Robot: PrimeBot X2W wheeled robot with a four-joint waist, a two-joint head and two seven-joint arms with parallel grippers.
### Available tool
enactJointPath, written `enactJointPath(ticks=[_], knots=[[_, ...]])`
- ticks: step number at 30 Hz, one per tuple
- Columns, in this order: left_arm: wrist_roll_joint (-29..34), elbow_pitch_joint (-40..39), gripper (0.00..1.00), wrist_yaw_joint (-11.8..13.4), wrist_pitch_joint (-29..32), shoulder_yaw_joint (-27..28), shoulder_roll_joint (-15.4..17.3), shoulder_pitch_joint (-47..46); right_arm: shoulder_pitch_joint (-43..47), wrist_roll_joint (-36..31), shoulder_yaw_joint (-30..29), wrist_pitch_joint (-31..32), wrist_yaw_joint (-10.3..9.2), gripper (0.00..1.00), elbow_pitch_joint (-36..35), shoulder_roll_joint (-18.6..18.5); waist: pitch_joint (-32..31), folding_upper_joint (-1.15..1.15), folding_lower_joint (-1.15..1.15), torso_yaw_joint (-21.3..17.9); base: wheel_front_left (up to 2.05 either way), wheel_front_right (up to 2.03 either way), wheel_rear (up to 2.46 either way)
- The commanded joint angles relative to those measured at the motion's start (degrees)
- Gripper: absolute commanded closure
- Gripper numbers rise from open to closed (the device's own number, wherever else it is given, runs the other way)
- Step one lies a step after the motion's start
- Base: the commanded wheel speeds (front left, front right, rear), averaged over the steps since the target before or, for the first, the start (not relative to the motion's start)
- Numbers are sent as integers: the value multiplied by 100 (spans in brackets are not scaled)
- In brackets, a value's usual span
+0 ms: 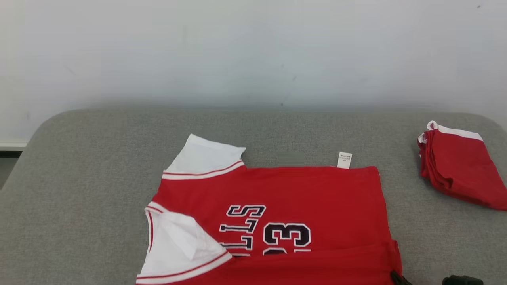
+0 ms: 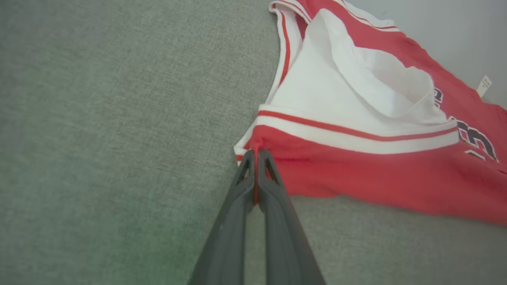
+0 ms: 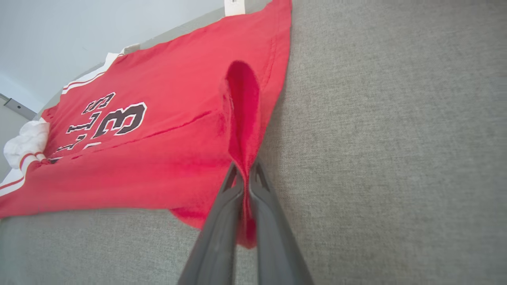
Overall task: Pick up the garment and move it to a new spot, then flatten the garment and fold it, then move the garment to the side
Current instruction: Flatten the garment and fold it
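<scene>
While both grippers clamp the near edge, the red basketball jersey (image 1: 317, 198) lies spread on the grey padded table (image 1: 99, 178), roughly centre, lettering up and reading sideways from the head camera. Head view: body mostly flat; a strip of red along the near side overlaps the lower part of the numerals, so a first fold looks begun rather than finished. Far white sleeve (image 1: 202, 156) flat, near white sleeve (image 1: 178, 241) rumpled, care label (image 1: 344, 160) sticking out past the far edge. A second red garment with white trim (image 1: 463, 170) sits bunched well apart at the table's right end. The jersey's near edge is cut off by the frame bottom, and the right gripper (image 1: 399, 278) shows as a dark sliver at the near right corner, too cropped to read there. Left wrist view: left gripper (image 2: 255, 155) has its fingers pressed together on the red corner just below the striped sleeve band, fabric pinched between them. Right wrist view: fingers closed on a raised pleat of the red hem corner, which tents up off the table. Judgement: relocation and flattening look done, folding is under way; finishing the folds and moving the jersey aside remain. How many layers sit in each pinch cannot be made out.
</scene>
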Motion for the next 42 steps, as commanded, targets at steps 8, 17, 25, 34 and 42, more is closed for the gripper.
enactJointPath(ticks=[8, 17, 25, 34, 42], knots=[[-99, -807, 100, 345, -17, 107, 121, 661, 467, -107, -243, 397, 8, 100, -309, -102, -30, 0, 1, 63, 0, 0, 0], [186, -1130, 0, 520, -26, 153, 150, 654, 447, -629, -731, 490, 8, 0, 3, 247, -24, 0, 1, 145, 0, 0, 0], [1436, -2051, 0, 552, -32, 1069, -66, 1058, 479, -1032, -1383, 107, 8, 0, -282, 556, -10, 0, 1, 125, 0, 0, 0], [3025, -2935, 0, 192, -34, 2139, -746, 1443, 756, -2203, -2179, -11, 9, 0, -1089, 1061, 35, 0, 1, 142, 0, 0, 0], [3711, -3091, 0, -114, -35, 2715, -1260, 1319, 1078, -3040, -2849, -13, 8, 0, -1864, 1803, 148, 0, 1, 26, 0, 0, 0]])
